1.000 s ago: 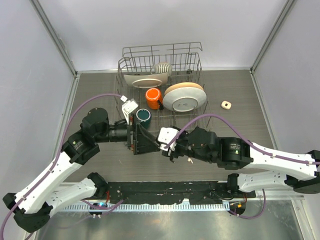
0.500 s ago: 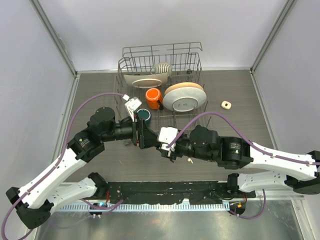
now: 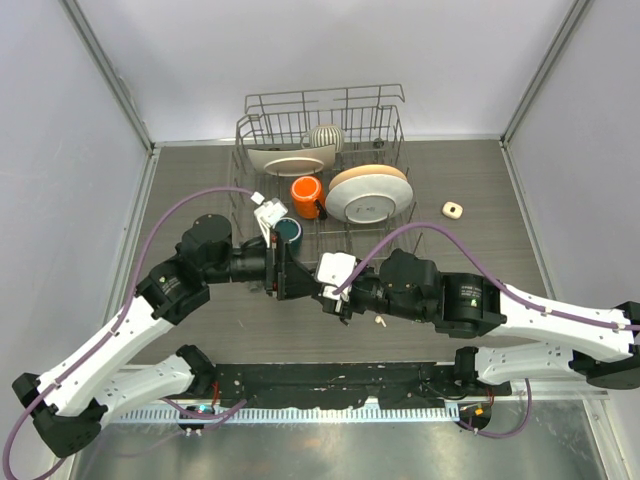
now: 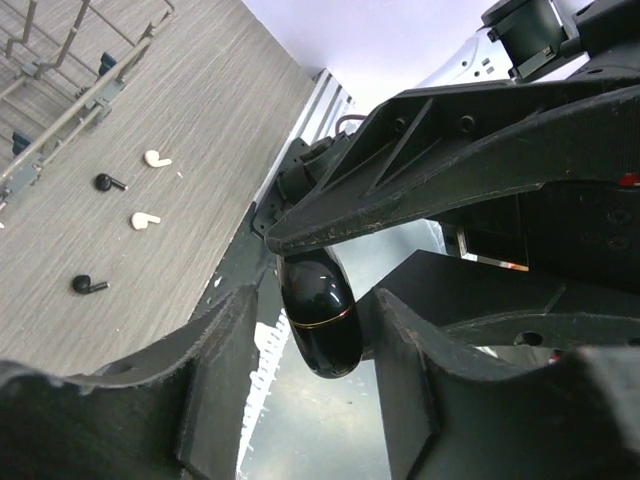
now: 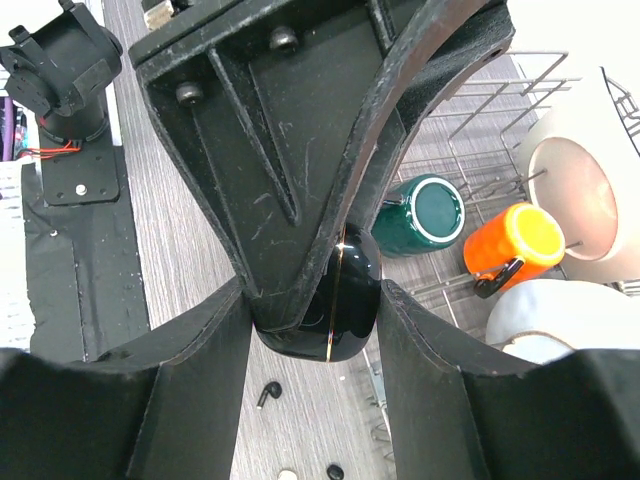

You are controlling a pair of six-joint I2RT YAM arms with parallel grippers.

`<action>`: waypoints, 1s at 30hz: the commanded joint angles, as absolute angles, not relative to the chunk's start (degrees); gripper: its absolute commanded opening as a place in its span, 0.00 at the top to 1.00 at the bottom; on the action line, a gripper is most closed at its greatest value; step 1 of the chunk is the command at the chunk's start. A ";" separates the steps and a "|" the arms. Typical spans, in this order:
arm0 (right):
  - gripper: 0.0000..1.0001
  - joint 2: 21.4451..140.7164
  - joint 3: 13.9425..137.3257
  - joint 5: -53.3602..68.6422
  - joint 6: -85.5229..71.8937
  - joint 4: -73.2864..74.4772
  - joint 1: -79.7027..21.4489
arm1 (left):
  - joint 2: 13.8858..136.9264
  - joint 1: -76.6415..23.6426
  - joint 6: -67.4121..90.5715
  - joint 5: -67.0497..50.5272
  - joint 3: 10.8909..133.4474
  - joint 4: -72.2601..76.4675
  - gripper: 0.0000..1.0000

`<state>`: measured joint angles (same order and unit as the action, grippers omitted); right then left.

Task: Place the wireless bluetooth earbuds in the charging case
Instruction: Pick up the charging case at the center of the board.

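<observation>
Earbuds [image 4: 144,220], two black and two cream, lie loose on the table [image 4: 210,110] beside the dish rack [image 4: 85,95]. The left gripper [image 4: 318,300] has its fingers spread around the glossy black charging case [image 4: 320,320], with slim gaps showing. The right gripper [image 5: 313,300] pinches the case mid-air.

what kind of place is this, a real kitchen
Probably a robot test cell, not a kitchen: two arms bolted to a table walled by plain panels, a staged dish rack of plates and mugs, the right gripper holding a charging case.
</observation>
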<state>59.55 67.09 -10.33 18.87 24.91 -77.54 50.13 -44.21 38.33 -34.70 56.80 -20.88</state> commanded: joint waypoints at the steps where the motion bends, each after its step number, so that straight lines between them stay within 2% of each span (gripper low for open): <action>1: 0.99 58.98 69.08 -9.67 18.28 21.09 -77.34 | 50.36 -44.47 37.44 -37.18 57.74 -20.48 0.52; 2: 0.99 59.06 69.00 -9.41 18.37 20.83 -77.43 | 50.80 -44.39 37.35 -37.26 58.09 -20.57 0.63; 7: 0.99 58.89 68.12 -8.70 18.02 19.60 -77.34 | 50.80 -44.39 37.00 -36.13 58.45 -20.48 0.82; 8: 0.98 58.80 67.85 -8.70 17.76 19.25 -77.34 | 50.63 -44.47 36.74 -35.17 58.10 -20.48 0.91; 10: 0.97 58.62 67.50 -8.88 17.49 18.81 -77.34 | 50.01 -44.47 36.56 -34.19 57.75 -20.65 1.00; 11: 0.90 58.36 67.24 -9.14 17.23 18.29 -77.34 | 49.66 -44.39 36.39 -33.15 57.48 -20.65 1.00; 14: 0.54 57.05 65.92 -12.47 15.65 16.45 -77.34 | 47.73 -44.39 35.95 -29.55 55.47 -19.78 1.00; 16: 0.43 55.99 64.35 -16.15 14.60 14.86 -77.34 | 46.33 -44.39 34.90 -26.65 54.58 -19.86 1.00; 17: 0.33 55.38 63.55 -17.82 13.98 13.98 -77.26 | 45.88 -44.47 34.28 -25.15 54.67 -21.34 1.00; 20: 0.22 52.83 60.91 -23.18 10.29 12.66 -76.91 | 43.43 -44.47 30.94 -18.83 54.41 -23.81 1.00; 23: 0.18 50.28 60.47 -27.05 4.24 13.53 -76.47 | 40.53 -44.38 28.39 -12.41 53.09 -24.00 1.00; 30: 0.17 47.11 63.09 -36.72 -13.60 19.24 -72.69 | 35.25 -44.47 24.79 -5.28 49.13 -18.11 1.00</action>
<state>47.79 60.16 -27.75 -1.30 18.13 -74.74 37.36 -44.51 28.53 -11.29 50.30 -23.49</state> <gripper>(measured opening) 0.827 0.316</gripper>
